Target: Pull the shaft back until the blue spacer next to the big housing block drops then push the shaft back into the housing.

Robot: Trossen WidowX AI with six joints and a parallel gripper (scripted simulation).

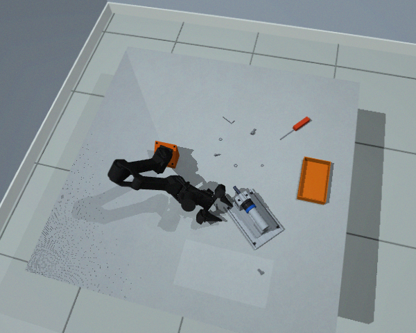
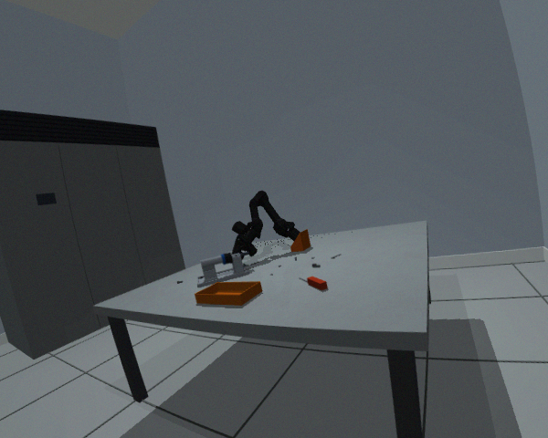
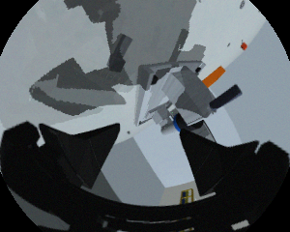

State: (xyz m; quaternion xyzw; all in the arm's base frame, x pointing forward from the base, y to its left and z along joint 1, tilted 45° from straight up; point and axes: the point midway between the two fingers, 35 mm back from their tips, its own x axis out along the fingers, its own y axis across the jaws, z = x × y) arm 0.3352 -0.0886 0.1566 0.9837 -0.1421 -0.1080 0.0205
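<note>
From the wrist view I get the shaft's dark end (image 1: 236, 189) (image 3: 226, 97) poking out of the grey fixture (image 1: 267, 237) (image 2: 217, 279) (image 3: 145, 77); only the exterior view gives me the tall cabinet (image 2: 33, 235). My gripper (image 1: 226, 212) (image 2: 245, 253) (image 3: 151, 130) has its fingers spread wide beside the fixture, with the shaft outside them. The blue spacer (image 1: 250, 207) (image 2: 224, 258) (image 3: 177, 123) sits up on the fixture, beyond the fingertips. An orange tray (image 1: 314, 201) (image 2: 217, 299) (image 3: 214, 76) rests near the fixture on the pale table (image 1: 201, 89) (image 2: 359, 292) (image 3: 29, 48).

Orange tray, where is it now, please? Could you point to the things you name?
In the top view, the orange tray (image 1: 315, 181) (image 2: 225, 300) lies on the table's right side, below the red-handled screwdriver (image 1: 301, 123) (image 2: 317, 283).
</note>
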